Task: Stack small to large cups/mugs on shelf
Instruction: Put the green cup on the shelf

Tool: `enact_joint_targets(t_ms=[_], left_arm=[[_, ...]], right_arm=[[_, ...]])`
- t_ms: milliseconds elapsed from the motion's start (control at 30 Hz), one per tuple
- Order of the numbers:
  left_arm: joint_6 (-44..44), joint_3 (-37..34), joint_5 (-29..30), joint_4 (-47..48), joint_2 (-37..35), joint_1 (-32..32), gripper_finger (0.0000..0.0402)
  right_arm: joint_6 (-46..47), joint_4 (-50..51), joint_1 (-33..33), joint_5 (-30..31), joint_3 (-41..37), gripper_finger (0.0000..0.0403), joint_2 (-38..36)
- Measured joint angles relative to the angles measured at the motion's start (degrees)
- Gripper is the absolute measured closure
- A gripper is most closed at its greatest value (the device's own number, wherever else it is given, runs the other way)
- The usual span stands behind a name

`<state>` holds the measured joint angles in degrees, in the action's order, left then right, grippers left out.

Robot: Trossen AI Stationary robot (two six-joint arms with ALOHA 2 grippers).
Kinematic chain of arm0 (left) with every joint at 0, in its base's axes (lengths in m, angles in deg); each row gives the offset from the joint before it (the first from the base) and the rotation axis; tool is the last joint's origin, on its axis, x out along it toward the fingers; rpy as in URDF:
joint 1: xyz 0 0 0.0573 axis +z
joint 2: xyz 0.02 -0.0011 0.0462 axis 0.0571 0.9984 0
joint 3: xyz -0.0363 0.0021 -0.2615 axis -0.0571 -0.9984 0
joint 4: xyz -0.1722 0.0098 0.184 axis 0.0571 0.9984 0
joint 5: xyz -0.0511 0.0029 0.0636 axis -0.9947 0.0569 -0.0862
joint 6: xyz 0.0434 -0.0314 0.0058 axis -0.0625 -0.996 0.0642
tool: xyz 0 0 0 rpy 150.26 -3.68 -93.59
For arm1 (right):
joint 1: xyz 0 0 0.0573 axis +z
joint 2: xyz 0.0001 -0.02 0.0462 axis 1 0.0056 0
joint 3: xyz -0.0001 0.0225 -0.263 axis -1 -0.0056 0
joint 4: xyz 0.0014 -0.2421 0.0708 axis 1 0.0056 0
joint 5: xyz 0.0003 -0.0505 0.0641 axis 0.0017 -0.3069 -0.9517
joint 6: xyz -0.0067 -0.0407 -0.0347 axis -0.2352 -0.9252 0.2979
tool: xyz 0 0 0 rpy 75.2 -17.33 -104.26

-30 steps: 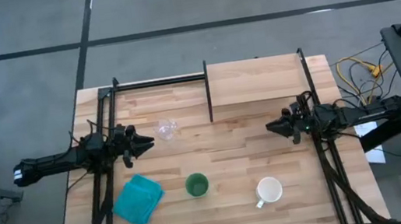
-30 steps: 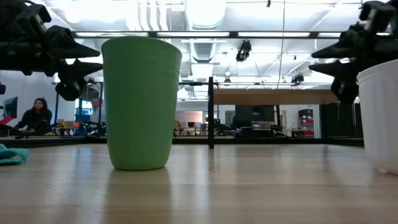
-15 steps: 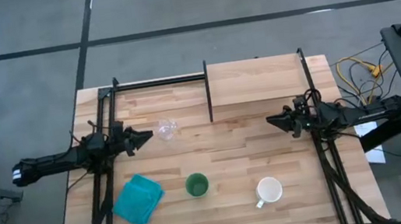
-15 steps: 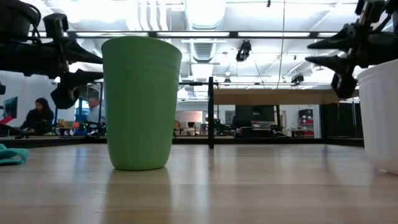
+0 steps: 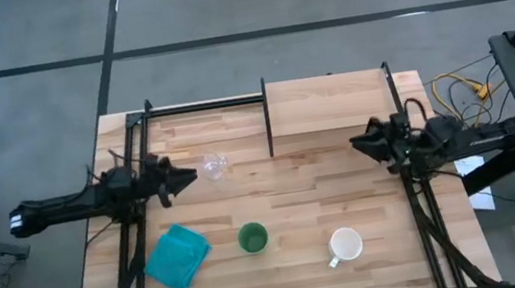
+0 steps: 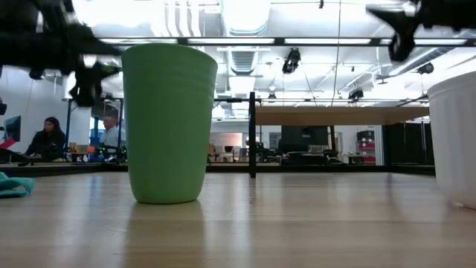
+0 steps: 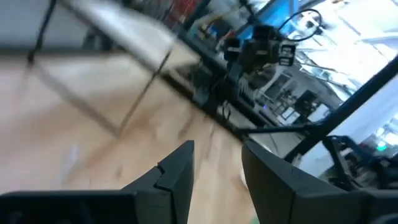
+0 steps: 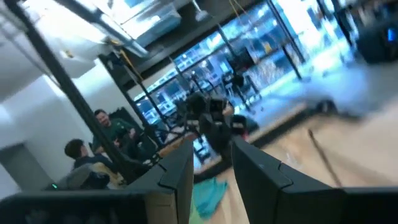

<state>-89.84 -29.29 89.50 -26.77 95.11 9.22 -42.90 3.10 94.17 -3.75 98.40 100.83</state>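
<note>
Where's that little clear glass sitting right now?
In the high view, the clear glass tumbler stands on the tabletop's left half, just ahead of the left gripper and left of the shelf.

No lettering, label, brand, number or sign can be read in any view — not on the cups, not on the shelf, nor on the arms — and the room's screens beyond the table are too blurred.

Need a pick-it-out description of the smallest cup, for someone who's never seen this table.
On the wooden tabletop, look to the left half, beside the left gripper and left of the raised shelf. The clear glass tumbler stands there alone. It is see-through, unlike the green cup and the white mug nearer the front edge.
</note>
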Motion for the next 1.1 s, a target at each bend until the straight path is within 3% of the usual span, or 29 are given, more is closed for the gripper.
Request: enact_joint_targets(t_ms=[133,300,467,600,833,1100], left_arm=[[12.0,8.8,0.1,1.9,3.7,0.0,0.0281],[20.4,22.1,1.0,15.5,10.5,0.0,0.0281],[28.8,34.9,3.2,29.5,18.6,0.0,0.0281],[30.4,43.3,4.3,35.0,24.8,0.0,0.0281],[30.8,54.2,4.2,35.6,33.0,0.0,0.0281],[32.2,58.3,6.2,35.8,35.6,0.0,0.0281]], right_arm=[[-8.2,10.8,0.0,0.1,11.6,0.0298,7.0],[-12.8,27.7,0.0,0.2,26.1,0.0298,18.3],[-19.0,38.3,0.0,0.2,38.6,0.0298,30.0],[-27.6,43.9,0.0,0.2,47.6,0.0298,38.0],[-36.0,49.4,0.1,0.2,61.5,0.0299,50.7],[-35.4,51.9,0.4,0.0,73.7,0.0316,62.4]])
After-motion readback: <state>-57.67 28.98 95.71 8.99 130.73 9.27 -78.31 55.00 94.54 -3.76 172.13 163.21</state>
